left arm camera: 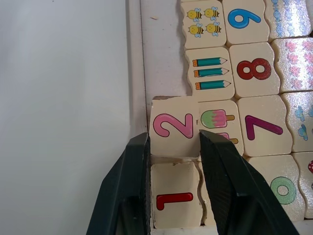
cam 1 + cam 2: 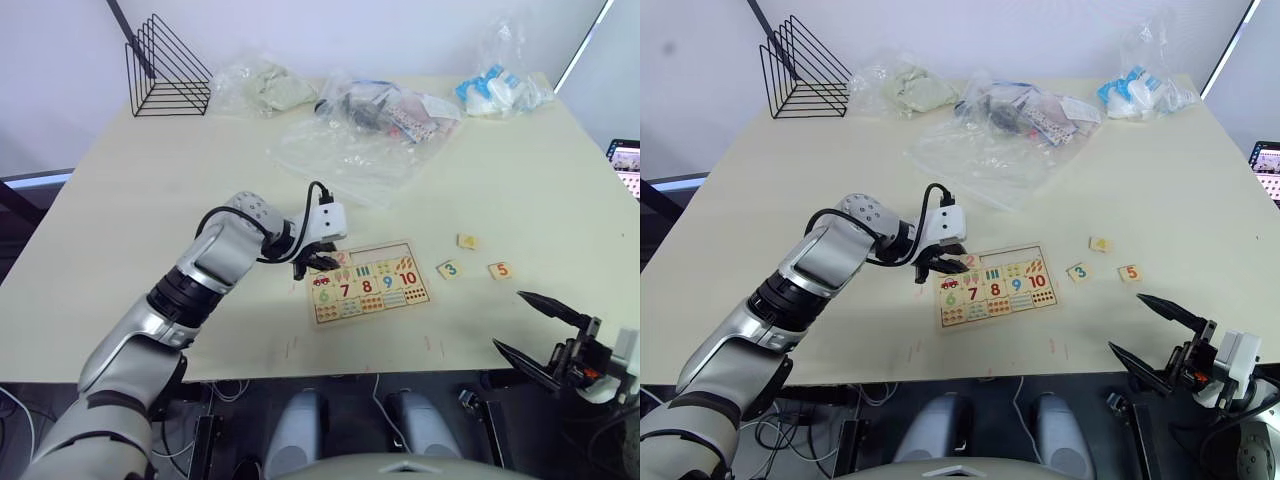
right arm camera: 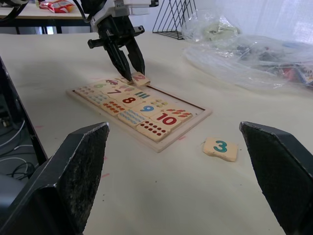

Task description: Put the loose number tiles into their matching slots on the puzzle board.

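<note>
Now the left gripper (image 1: 173, 147) is down at the board's (image 2: 368, 283) top-left corner, its jaws pinching the 2 tile (image 1: 173, 126), which sits tilted, one edge lapping onto the picture pieces rather than flat in its slot. Just beside it, between the jaws, the 1 tile (image 1: 175, 198) lies seated in the first slot. That makes two tiles at the board. The rest of the slot row (image 1: 164, 58) beyond the 2 is bare wood.

Three more tiles lie loose on the tabletop (image 2: 150, 250) to the board's right: the green 3 (image 2: 449, 269) nearest it, the orange 5 (image 2: 500, 270) further right, and a third tile (image 2: 467, 241) a little behind them, its digit too small to read. All three lie apart from one another.

Over on the right, the right gripper (image 2: 540, 335) hangs at the tabletop's near edge, jaws spread wide, holding nothing, well apart from the three loose tiles.

At the far side: one black wire rack (image 2: 165, 70) and several plastic bags (image 2: 370, 125).
</note>
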`<state>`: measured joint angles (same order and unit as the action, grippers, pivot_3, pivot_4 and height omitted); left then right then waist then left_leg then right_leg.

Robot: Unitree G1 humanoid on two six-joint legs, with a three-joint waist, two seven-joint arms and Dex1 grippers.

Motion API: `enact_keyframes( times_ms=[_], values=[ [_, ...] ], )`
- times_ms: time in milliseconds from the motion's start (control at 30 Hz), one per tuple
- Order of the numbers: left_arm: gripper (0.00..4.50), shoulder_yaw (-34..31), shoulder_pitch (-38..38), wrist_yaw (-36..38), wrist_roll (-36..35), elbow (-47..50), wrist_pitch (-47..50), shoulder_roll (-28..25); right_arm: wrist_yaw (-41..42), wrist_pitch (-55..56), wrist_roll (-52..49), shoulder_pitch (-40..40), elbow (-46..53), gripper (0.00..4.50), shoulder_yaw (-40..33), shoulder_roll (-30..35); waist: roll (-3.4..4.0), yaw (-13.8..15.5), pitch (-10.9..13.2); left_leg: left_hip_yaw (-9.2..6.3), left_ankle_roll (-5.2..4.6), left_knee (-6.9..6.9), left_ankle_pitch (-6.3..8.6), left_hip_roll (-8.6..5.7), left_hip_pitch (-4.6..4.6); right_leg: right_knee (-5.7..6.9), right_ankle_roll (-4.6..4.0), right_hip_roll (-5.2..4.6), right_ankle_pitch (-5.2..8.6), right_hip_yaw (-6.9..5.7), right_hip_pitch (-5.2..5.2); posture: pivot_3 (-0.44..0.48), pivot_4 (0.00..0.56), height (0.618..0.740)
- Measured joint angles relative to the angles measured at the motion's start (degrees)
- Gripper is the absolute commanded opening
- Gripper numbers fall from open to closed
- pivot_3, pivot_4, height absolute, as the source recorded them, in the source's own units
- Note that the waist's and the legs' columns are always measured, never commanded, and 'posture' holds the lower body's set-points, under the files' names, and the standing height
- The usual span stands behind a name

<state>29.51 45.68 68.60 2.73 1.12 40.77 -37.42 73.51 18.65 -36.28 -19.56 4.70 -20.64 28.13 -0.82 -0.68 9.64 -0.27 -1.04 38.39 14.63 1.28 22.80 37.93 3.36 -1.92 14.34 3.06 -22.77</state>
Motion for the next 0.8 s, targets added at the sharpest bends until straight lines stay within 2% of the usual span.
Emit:
enact_keyframes(
  times_ms=[800],
  values=[
    [1.01,0.14,0.00,-0.87,0.46,-0.71,-0.11,0.00,0.03,0.24,0.08,-0.12,-0.01,4.50,0.00,0.01,0.00,0.00,0.00,0.00,0.00,0.00,0.00,0.00,0.00,0.00,0.00,0.00,0.00,0.00,0.00,0.000,0.150,0.740]
  ],
)
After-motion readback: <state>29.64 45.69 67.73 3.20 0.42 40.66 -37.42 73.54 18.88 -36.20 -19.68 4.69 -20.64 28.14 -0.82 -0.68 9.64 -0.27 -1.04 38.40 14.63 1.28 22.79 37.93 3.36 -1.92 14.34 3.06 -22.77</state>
